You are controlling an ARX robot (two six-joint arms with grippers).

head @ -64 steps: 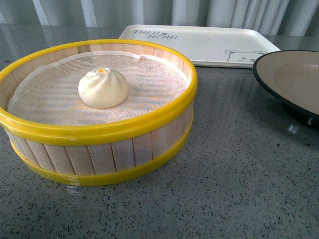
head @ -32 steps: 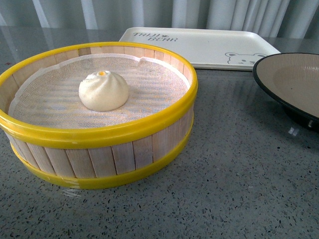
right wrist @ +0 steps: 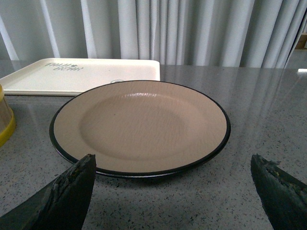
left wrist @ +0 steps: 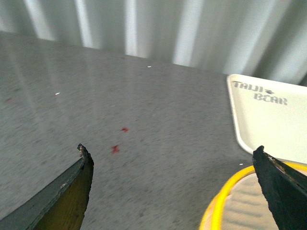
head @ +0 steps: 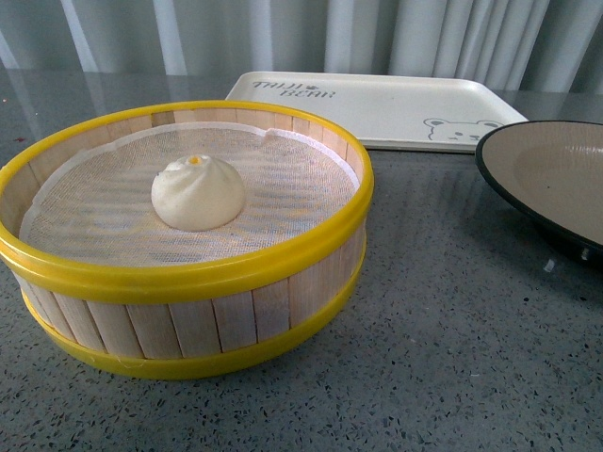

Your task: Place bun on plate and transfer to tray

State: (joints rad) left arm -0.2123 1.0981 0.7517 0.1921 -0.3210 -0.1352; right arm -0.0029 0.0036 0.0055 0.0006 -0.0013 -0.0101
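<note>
Bun (head: 198,193) sits on white cloth (head: 94,202) inside the yellow-rimmed steamer basket (head: 188,273), left side of table (head: 452,358). Plate (head: 556,174) right of basket; tray (head: 377,94) behind both. Left tool (left wrist: 171,153) spread wide beside basket rim. Right tool (right wrist: 172,160) spread wide, facing plate.

The only writing stands on the cream tray (head: 377,104). Dark lettering (head: 294,88) runs in two short lines at the tray's far left corner, as the front view has it. The left wrist view shows the lettering (left wrist: 260,93) most clearly: "TAIJI" on the first line with a small dark mark after it, and "BEAR" on the second line, set a little further along. In the right wrist view the same two lines are too small and blurred to read. At the tray's near right corner a line-drawn bear face (head: 460,127) is printed, partly cut off by the rim.
</note>
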